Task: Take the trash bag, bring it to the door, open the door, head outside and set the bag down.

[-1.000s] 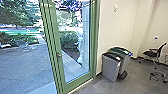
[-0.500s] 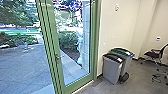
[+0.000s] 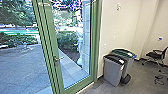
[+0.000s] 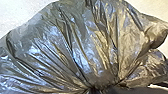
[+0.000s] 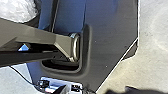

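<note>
Pale wall [image 3: 121, 27], green-framed glass door [image 3: 72, 50] ahead, two bins [image 3: 113, 72] alongside, chair [image 3: 155, 55]

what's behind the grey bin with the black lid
Behind the grey bin stands a second bin with a green lid, and a dark wheel shows low down. The front bin covers part of the second one's body, so that part can't be seen.

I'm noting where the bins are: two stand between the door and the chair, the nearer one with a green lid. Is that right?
Not the lid colour: the head view shows the nearer bin with a dark lid. Two do stand between the door and the chair.
</note>
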Motion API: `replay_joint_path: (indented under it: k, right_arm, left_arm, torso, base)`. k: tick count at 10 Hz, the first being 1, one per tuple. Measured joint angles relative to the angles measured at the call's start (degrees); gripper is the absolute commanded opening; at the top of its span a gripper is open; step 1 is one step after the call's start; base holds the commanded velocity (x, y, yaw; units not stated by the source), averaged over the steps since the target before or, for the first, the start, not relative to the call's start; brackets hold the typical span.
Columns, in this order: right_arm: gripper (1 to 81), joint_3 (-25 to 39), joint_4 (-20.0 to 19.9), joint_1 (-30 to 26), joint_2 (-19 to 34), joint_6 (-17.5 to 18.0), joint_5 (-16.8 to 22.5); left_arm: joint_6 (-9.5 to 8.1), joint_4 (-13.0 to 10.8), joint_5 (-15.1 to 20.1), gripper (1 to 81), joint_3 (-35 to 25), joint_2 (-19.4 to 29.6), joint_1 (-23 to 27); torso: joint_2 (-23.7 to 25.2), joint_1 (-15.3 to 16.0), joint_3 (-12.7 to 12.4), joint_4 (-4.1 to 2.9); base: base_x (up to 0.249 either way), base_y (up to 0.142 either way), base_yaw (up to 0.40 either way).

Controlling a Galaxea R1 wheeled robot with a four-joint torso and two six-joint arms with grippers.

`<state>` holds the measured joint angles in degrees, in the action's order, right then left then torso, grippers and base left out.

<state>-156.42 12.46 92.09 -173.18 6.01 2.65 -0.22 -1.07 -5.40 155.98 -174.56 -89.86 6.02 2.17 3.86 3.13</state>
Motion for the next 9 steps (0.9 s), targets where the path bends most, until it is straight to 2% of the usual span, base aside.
replay_joint_path:
  k: [6, 9]
  right_arm:
    - [81.1, 0.0, 0.0, 0.0, -0.1, 0.0, 0.0]
    - [81.1, -0.1, 0.0, 0.0, -0.1, 0.0, 0.0]
  left_arm:
    - [0.0, 0.0, 0.0, 1.0, 0.0, 0.1, 0.0]
    - [0.0, 0.0, 0.0, 1.0, 0.0, 0.1, 0.0]
  torso:
    - [0.0, 0.0, 0.0, 0.0]
    - [0.0, 0.0, 0.0, 0.0]
  base:
    - [0.149, 0.0, 0.0]
    - [0.148, 0.062, 0.0]
